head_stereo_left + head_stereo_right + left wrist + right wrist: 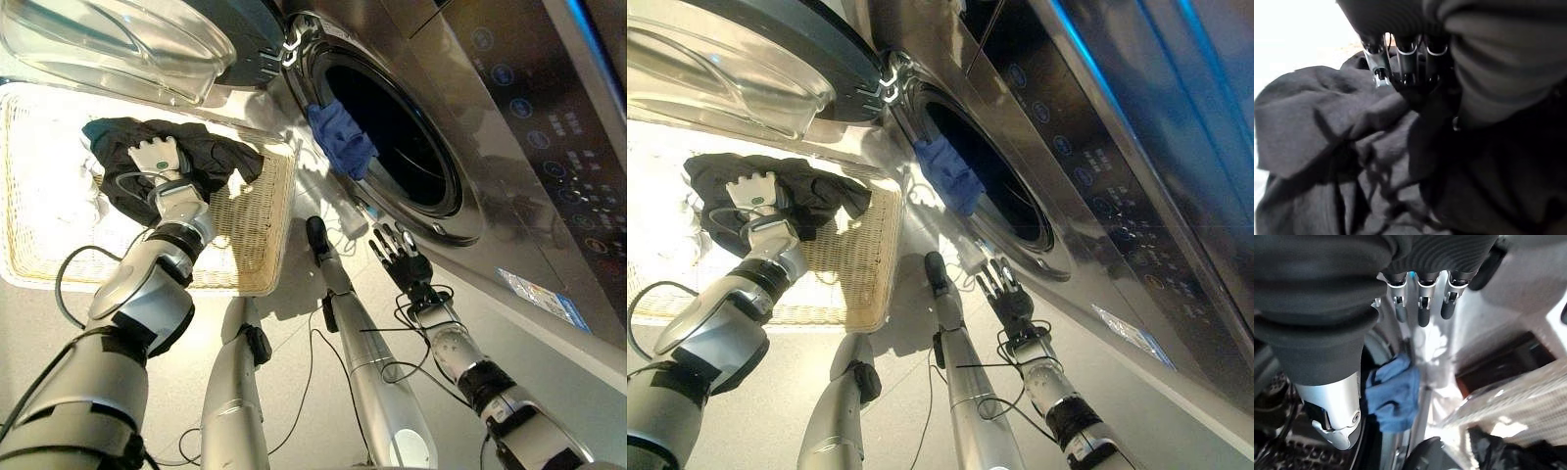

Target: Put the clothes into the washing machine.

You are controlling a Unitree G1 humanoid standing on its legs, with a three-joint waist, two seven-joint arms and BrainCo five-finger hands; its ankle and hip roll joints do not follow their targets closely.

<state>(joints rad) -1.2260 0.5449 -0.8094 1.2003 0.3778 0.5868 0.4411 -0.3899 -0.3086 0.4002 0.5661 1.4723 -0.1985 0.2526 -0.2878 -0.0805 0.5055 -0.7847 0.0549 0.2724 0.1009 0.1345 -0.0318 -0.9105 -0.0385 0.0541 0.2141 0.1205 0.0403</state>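
A dark grey front-loading washing machine (509,147) with a chrome-ringed round drum opening (392,127) occupies the right of the scene; its transparent domed door (108,44) stands swung open toward the upper left. Below the door, on the pale floor (294,333), sits a cream rectangular wicker laundry basket (250,220) — it holds a crumpled black garment (211,157) at the end nearer the machine. A smaller blue cloth (341,137) hangs over the lower rim of the drum opening, partly inside and partly draped outward. The left hand (157,157) rests down on top of the black garment in the basket; in the left wrist view its fingers (1405,63) are buried in the dark folds, so it cannot be told whether they grip the fabric. The right hand (400,257) hovers in front of the machine just below the drum opening, fingers straight and spread, holding nothing — the right wrist view shows the fingers (1422,306) extended, with the blue cloth beyond them and apart from them.
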